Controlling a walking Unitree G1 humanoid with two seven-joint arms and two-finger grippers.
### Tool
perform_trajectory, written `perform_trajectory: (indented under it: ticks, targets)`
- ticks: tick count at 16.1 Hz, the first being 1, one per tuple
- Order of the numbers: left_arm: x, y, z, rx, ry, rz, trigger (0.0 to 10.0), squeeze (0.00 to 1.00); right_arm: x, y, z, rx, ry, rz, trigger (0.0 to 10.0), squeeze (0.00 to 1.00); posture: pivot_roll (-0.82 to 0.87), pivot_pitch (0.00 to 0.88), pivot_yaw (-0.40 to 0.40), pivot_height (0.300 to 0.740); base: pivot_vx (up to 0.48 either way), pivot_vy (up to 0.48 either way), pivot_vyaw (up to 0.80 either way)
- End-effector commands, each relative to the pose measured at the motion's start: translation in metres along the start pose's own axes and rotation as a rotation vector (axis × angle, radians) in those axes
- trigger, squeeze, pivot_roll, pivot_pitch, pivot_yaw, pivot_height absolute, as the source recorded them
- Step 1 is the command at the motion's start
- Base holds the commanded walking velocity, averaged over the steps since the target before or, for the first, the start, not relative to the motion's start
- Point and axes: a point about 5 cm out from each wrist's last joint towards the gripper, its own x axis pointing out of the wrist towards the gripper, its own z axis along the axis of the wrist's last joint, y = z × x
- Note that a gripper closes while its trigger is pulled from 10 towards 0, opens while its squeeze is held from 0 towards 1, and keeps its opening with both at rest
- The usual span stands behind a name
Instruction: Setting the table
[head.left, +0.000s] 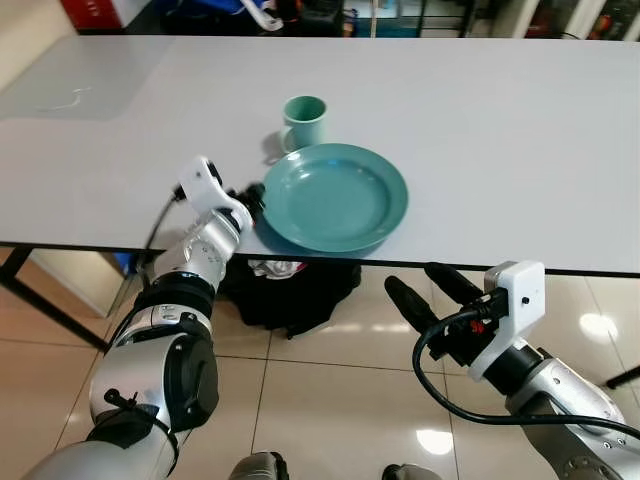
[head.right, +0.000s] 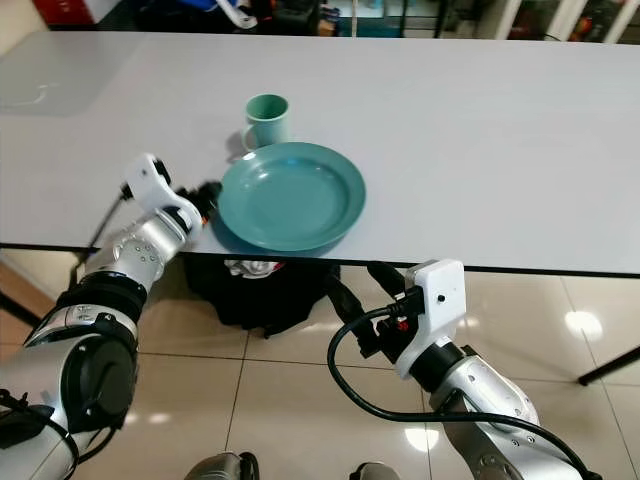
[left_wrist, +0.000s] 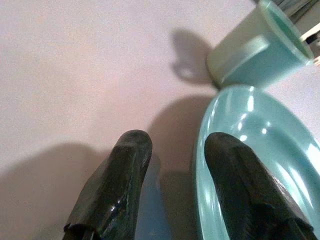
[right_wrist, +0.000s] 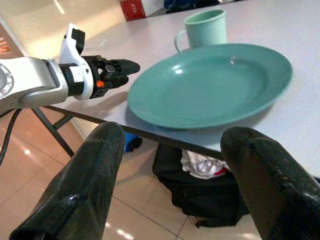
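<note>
**One plate and one mug on a grey table, with a gripper at the plate's rim**

One teal plate (head.left: 335, 197) lies flat near the front edge of a grey table (head.left: 500, 130); it is round, so it has no long axis, and its hollow faces up; one pale green mug (head.left: 303, 121) stands upright just beyond it at about 11 o'clock, mouth up, its handle turned to the robot's left.

The left gripper (head.left: 253, 194) sits at the plate's 9 o'clock edge; in the left wrist view its two black fingers (left_wrist: 120, 185) are a little apart, one over the bare table and the other over the plate's rim; whether they are touching the plate cannot be told.

The right gripper (head.left: 428, 287) hangs just off the table's front edge at about 5 o'clock from the plate, above a tiled floor (head.left: 330, 380); its fingers are spread wide and hold nothing.

One black bag (head.left: 290, 290) lies on the floor under the table's front edge.
</note>
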Motion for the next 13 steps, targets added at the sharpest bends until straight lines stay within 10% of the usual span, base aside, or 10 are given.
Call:
perform_trajectory:
  ticks: [1,4,5,6,8,13]
  targets:
    - [-0.001,-0.002,0.000,0.060,-0.020,-0.004,10.0,0.00,0.000,0.000,0.001,0.003,-0.011,0.009,10.0,0.00,-0.10,0.093,0.065,0.740,0.000,0.000,0.00]
    - [-0.007,-0.012,0.017,0.182,-0.183,-0.039,10.0,0.00,0.000,0.000,0.003,-0.006,-0.027,0.003,10.0,0.00,-0.10,0.090,0.075,0.740,0.000,0.000,0.00]
    - [-0.021,-0.018,0.033,0.306,-0.352,-0.072,10.0,0.00,0.000,-0.003,0.007,-0.027,-0.053,-0.057,10.0,0.00,-0.11,0.086,0.091,0.740,0.000,0.000,0.00]
    - [-0.044,-0.026,0.033,0.534,-0.397,-0.123,10.0,0.00,-0.001,-0.014,0.013,-0.099,-0.097,-0.218,10.0,0.00,-0.11,0.084,0.098,0.740,0.000,0.000,0.00]
    - [-0.068,-0.036,0.024,0.722,-0.434,-0.214,10.0,0.00,-0.004,-0.027,0.014,-0.063,-0.154,-0.394,10.0,0.00,-0.10,0.082,0.096,0.740,0.000,0.000,0.00]
    - [-0.098,-0.034,-0.003,0.810,-0.435,-0.189,10.0,0.00,0.000,-0.052,0.004,0.030,-0.193,-0.683,10.0,0.00,-0.06,0.073,0.088,0.740,0.000,0.457,-0.32]
